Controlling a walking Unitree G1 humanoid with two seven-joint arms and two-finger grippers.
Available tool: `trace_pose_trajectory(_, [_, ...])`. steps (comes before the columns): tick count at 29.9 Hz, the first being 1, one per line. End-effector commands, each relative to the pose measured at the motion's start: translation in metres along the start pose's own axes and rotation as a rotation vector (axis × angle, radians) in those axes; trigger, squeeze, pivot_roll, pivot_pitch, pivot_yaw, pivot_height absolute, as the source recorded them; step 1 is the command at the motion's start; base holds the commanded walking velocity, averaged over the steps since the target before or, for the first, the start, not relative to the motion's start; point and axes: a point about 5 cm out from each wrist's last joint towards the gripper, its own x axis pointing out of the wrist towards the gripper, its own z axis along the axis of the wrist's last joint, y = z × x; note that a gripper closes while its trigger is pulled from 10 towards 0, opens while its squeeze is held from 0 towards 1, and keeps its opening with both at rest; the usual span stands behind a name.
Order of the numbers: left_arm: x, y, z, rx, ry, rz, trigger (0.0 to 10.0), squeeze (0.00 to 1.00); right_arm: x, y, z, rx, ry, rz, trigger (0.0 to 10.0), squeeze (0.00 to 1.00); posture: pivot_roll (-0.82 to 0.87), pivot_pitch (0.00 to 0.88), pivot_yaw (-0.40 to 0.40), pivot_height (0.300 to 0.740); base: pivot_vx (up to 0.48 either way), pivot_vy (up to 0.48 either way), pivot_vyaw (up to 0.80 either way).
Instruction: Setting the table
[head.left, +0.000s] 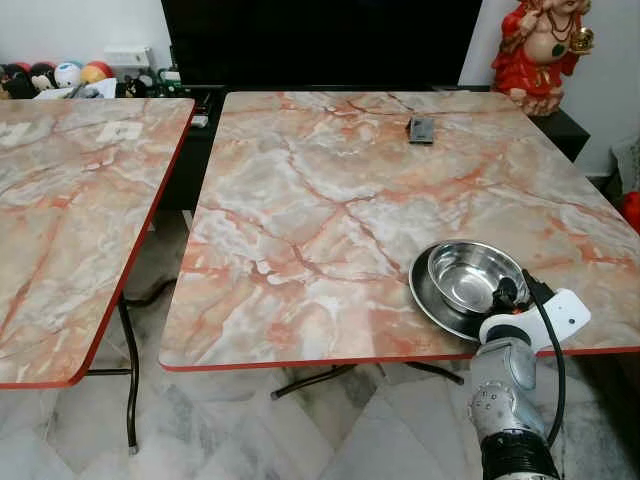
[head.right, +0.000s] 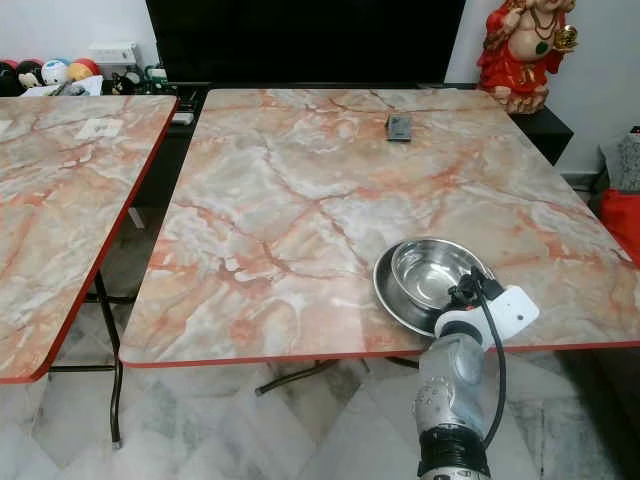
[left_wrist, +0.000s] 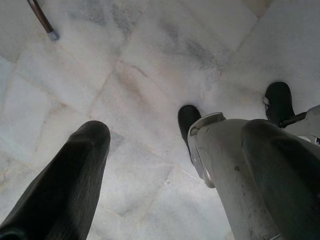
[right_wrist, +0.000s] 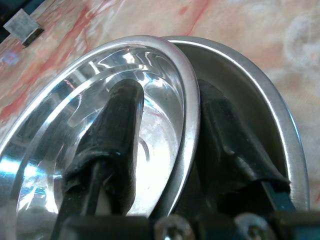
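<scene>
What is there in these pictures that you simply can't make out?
- Small dark object at the table's far end: too small in the eye views to identify.
- Near side of the steel bowl and plate: covered by the right gripper and its wrist.
- Red statue: cut off by the top edge.
- Left gripper: one finger shows above the floor, the other in front of the robot's leg; the rest is out of view.
</scene>
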Motion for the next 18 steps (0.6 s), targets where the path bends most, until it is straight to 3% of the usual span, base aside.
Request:
trace_pose_trajectory(1, [-0.0020, 0.0009, -0.0080, 0.014, 0.033, 0.001, 10.0, 0.00, -0.0013, 0.0007, 0.0022, -0.010, -0.014, -0.002, 10.0, 0.00, -0.01, 0.107, -0.016, 0.740, 0.000, 0.000, 0.00])
trace_pose_trajectory(18, [-0.0001, -0.0028, -0.0030, 0.009, 0.022, -0.005, 10.0, 0.00, -0.0093, -0.0024, 0.0106, -0.029, -0.050, -0.001, 10.0, 0.00, -0.03, 0.097, -0.022, 0.740, 0.000, 0.000, 0.00])
